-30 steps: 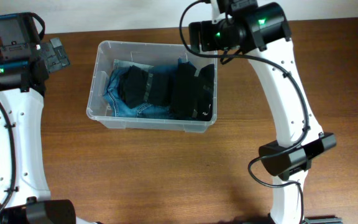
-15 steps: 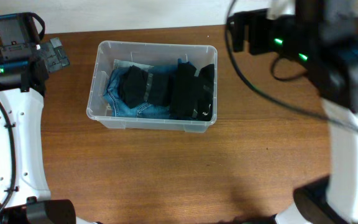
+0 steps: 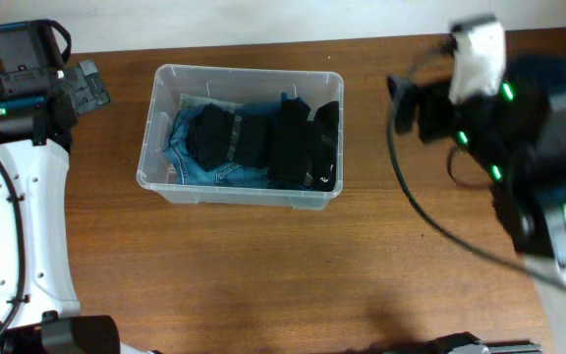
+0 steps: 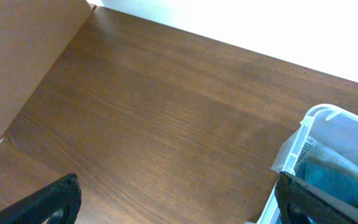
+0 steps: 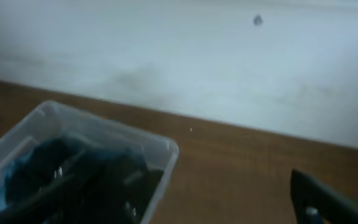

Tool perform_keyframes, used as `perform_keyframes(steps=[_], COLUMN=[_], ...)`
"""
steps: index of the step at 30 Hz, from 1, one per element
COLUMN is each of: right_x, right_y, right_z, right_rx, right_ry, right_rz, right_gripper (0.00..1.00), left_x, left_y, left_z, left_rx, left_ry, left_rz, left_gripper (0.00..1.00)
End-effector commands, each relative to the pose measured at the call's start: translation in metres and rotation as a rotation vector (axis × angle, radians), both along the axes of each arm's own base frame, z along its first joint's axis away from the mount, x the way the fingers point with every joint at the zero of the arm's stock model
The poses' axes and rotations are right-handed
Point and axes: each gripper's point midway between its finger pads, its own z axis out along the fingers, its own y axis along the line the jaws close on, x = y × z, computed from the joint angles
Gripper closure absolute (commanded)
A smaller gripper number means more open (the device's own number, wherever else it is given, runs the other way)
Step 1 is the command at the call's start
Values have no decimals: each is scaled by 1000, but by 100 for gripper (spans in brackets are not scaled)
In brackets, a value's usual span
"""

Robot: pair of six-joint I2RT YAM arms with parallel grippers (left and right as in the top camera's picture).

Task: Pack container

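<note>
The clear plastic container (image 3: 244, 71) stands at the middle back of the table. It holds blue jeans (image 3: 189, 157) on the left and folded black garments (image 3: 299, 144) on the right. My left gripper (image 3: 87, 87) is open and empty, left of the container; the left wrist view (image 4: 179, 208) shows bare table between the fingers and the container's corner (image 4: 303, 134) at the right. My right gripper (image 3: 407, 106) is blurred, right of the container and apart from it. In the right wrist view (image 5: 185, 208) it is open and empty, with the container (image 5: 166, 152) at lower left.
The wooden table (image 3: 263, 275) spreads in front of the container. A white wall (image 5: 197, 56) runs along the table's back edge. The right arm's body (image 3: 529, 147) is raised and large in the overhead view, hiding part of the table's right side.
My right arm has swung from above the container's right back corner out to the right and up, blurred by motion. The left arm and the container have not moved.
</note>
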Motion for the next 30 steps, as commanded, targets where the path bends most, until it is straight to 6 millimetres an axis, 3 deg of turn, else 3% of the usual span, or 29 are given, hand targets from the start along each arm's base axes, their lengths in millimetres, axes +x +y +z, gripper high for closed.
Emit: perform_keyframes(steps=[1,5,8,11,16,19,25,30], right_x=[-32,-58,-76,-88,-101,-107,-108,-108], right_y=[-15,-33,-45,-48,-48,-50,-53,-54], right_z=[-15,-55,-97,-133,-178,-222,-253,-256], right_rx=[23,23,23,24,26,22,16,15], right_ry=[-51,-78,-140,-206,-269,-246,-219,-233], right_rz=[-1,-55,-96,-108,-107,-119,-137,-144], right_gripper=[2,2,2,2,2,2,2,2], left_x=[1,1,1,1,1,1,1,1], left_y=[4,4,4,4,4,4,4,4], left_z=[2,2,2,2,2,2,2,2], left_rx=[9,9,9,9,9,9,9,9], left_ry=[-5,-5,-5,-5,-5,-5,-5,-5], left_rz=[14,14,14,14,14,14,14,14], left_gripper=[0,0,1,1,1,0,1,1])
